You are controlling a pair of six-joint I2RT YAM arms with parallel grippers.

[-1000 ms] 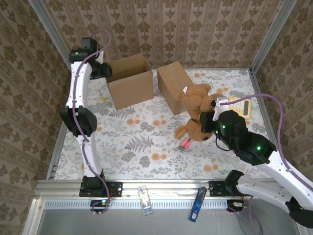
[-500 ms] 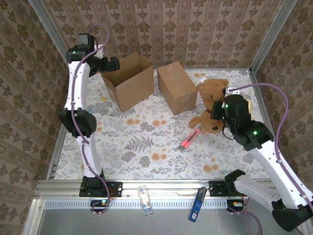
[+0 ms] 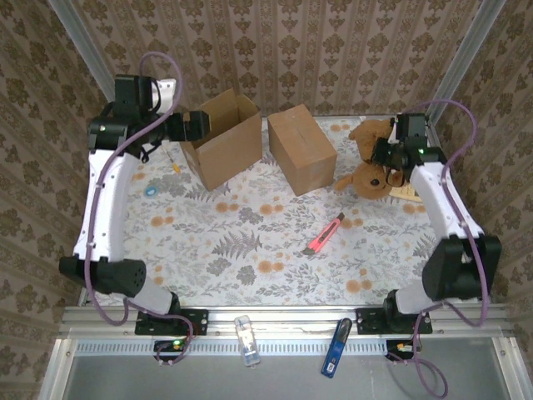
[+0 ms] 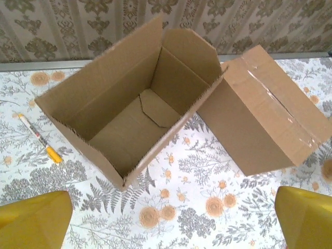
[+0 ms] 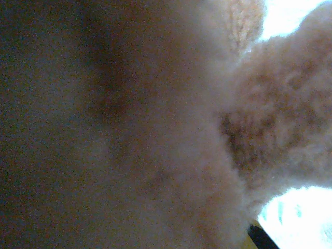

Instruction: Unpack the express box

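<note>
Our right pincer [image 3: 388, 156] clenches the teddy bear [image 3: 368, 180]; we should lower it gently onto bare tabletop [image 3: 250, 250] before letting go. Left pincer [image 3: 196, 125] hangs released by the open box [image 3: 223, 143].

On the table [image 3: 233, 258], the open box [image 3: 221, 142] stands at the back left, with the sealed box [image 3: 301, 150] just right of it. The teddy bear [image 3: 366, 178] lies further right, and the cutter [image 3: 325, 236] lies in front of the sealed box.
</note>
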